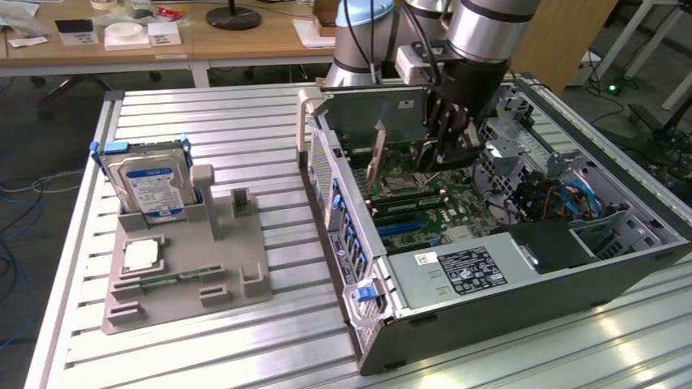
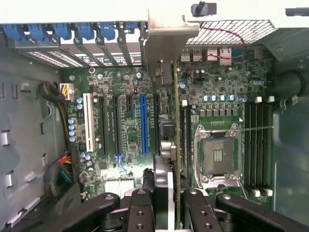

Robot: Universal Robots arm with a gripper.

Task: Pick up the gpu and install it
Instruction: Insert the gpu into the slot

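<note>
Brownish gpu [image 1: 377, 154] is pinched edge-on between the gripper [image 2: 166, 200] fingers, standing upright. Its long axis runs parallel to the blue slot [image 2: 143, 123], just beside it. Can't tell if it's seated.

wooden desks [image 1: 243, 44] stand behind the slatted metal table [image 1: 216, 113].

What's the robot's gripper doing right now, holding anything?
Gripper: fingers closed on the gpu, holding it on edge inside the computer case.
</note>
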